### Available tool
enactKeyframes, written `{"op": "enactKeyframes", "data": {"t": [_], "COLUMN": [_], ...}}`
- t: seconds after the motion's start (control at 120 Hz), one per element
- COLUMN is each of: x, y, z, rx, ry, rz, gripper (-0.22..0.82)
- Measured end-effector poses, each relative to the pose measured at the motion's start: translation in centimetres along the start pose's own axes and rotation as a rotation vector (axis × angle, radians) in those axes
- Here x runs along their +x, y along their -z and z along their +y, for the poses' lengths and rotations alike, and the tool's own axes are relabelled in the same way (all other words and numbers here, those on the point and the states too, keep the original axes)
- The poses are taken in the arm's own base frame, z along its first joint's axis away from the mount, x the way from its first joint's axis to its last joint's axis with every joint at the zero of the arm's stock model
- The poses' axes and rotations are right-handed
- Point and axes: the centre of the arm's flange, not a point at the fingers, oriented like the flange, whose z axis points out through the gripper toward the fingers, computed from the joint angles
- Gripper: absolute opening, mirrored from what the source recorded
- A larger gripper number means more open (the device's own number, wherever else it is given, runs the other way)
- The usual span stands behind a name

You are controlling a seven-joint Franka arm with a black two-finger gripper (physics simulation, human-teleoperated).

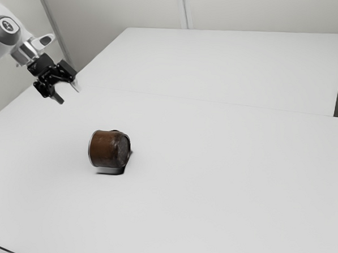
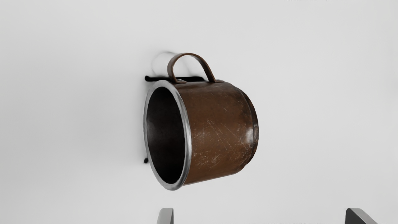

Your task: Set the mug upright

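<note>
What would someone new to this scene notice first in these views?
Most likely the scratched brown mug, lying on its side on the pale table, its dark mouth ringed by a silvery rim. Next, probably the black end effector, hanging open above the table toward the exterior view's upper left.

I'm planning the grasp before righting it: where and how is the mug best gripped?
Probably by the rim, opposite the handle, coming from the mouth side, one finger inside, one outside. The mug lies on its side, so its mouth opens sideways, and the handle projects clear of that stretch.
</note>
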Motion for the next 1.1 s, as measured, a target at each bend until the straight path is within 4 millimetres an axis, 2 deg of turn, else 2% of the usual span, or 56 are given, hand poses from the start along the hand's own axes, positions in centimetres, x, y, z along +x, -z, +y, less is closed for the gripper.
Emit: {"op": "enactKeyframes", "data": {"t": [0.092, 0.242, 0.35, 0.533, 0.833, 0.875, 1.017, 1.1], "x": [0.0, -0.4, -0.2, -0.4, -0.2, -0.2, -0.7, -0.9], "y": [-3.2, -8.8, -11.6, -15.9, -18.0, -18.4, -19.6, -19.9], "z": [-3.8, -7.6, -10.0, -11.4, -10.6, -10.6, -10.6, -10.6], "rx": [-0.153, -0.336, -0.421, -0.544, -0.627, -0.635, -0.667, -0.680], "ry": [0.052, 0.106, 0.131, 0.148, 0.049, 0.035, 0.001, -0.017], "rz": [-0.015, -0.022, -0.006, 0.010, 0.036, 0.033, 0.025, 0.028], "gripper": [0.60, 0.60, 0.60, 0.60, 0.60, 0.54, 0.17, 0.04]}}
